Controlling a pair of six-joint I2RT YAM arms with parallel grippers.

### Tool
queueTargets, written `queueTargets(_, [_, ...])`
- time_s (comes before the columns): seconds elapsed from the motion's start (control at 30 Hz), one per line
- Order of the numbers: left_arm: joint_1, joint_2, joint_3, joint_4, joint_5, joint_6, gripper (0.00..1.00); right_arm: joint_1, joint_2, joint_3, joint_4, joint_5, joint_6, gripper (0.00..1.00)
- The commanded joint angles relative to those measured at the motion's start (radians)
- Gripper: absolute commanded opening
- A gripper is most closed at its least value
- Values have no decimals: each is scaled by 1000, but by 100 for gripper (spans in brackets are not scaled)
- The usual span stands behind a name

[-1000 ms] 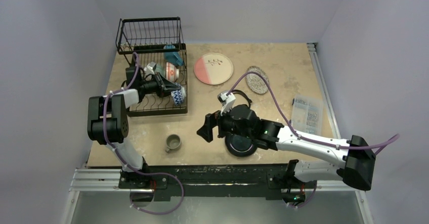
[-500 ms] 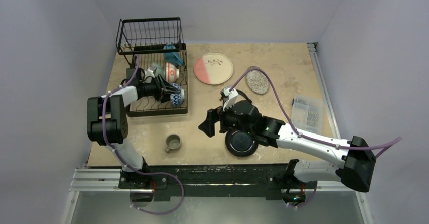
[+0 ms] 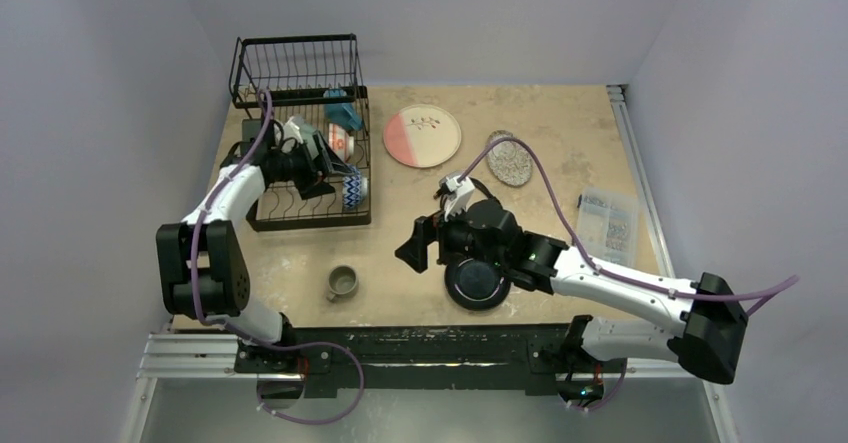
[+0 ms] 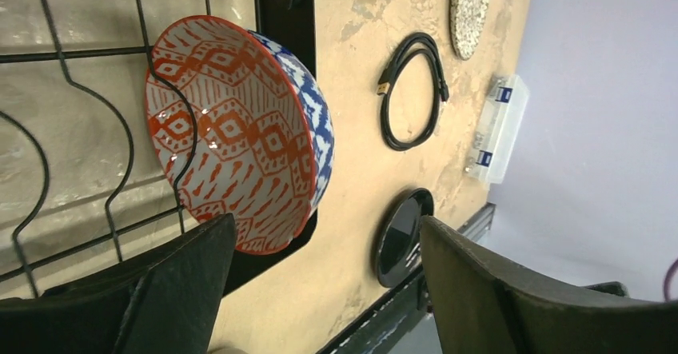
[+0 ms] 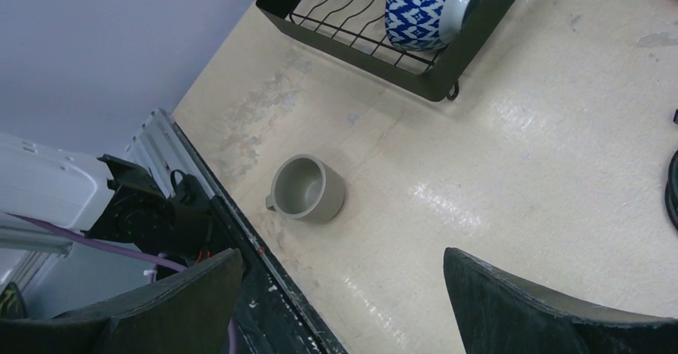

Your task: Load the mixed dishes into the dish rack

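Left gripper (image 3: 320,166) has backed off wide, empty: red-patterned bowl (image 4: 240,130) racked in dish rack (image 3: 310,225). Right gripper (image 5: 342,258) wide, small grey cup (image 5: 306,188) at its 8 o'clock.

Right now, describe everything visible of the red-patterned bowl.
The red-patterned bowl looks like glazed ceramic: orange-red diamonds and stripes on white inside, blue-and-white diamonds outside, a white foot. It stands on its rim in the lower slotted tray of the dish rack, by the near right corner, propped between wavy wires. Its mouth faces the open left gripper, which is not gripping it.
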Motion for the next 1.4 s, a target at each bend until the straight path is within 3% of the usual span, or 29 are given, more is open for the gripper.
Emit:
queueTargets(0.0, [-2, -105, 14, -91, -90, 90, 85, -10, -73, -18, 12, 17, -18, 99])
queueTargets(0.13, [7, -281, -34, -197, -175, 122, 85, -13, -113, -57, 10, 48, -19, 99])
queueTargets(0.27, [-25, -591, -125, -268, -309, 129, 84, -32, -92, -84, 49, 25, -11, 99])
queueTargets(0.43, [-302, -810, -184, -399, -472, 53, 76, -47, -42, -63, 77, -5, -15, 99])
queueTargets(0.6, [-680, -800, -205, -512, -843, -69, 62, -55, -56, -72, 70, 7, -23, 99])
queueTargets(0.7, [-898, -677, -164, -568, -1060, -120, 59, -60, -89, -103, 67, 17, -6, 99])
queueTargets(0.8, [-1028, -504, -96, -595, -1186, -149, 59, -64, -123, -143, 75, 17, 15, 99])
queueTargets(0.93, [-1044, -441, -132, -522, -1202, -168, 52, -65, -151, -177, 66, 16, 35, 99])
queueTargets(1.03, [-1044, -483, -172, -535, -1214, -192, 54, -65, -168, -214, 105, -18, 56, 99])
queueTargets(1.13, [-1044, -598, -193, -579, -1214, -244, 63, -65, -132, -245, 166, -35, 97, 99])
queueTargets(1.23, [-1044, -743, -176, -625, -1219, -271, 65, -56, -23, -224, 191, -42, 172, 99])
queueTargets(1.37, [-1043, -932, -119, -701, -1253, -291, 69, 110, 179, -25, 90, 162, 191, 99])
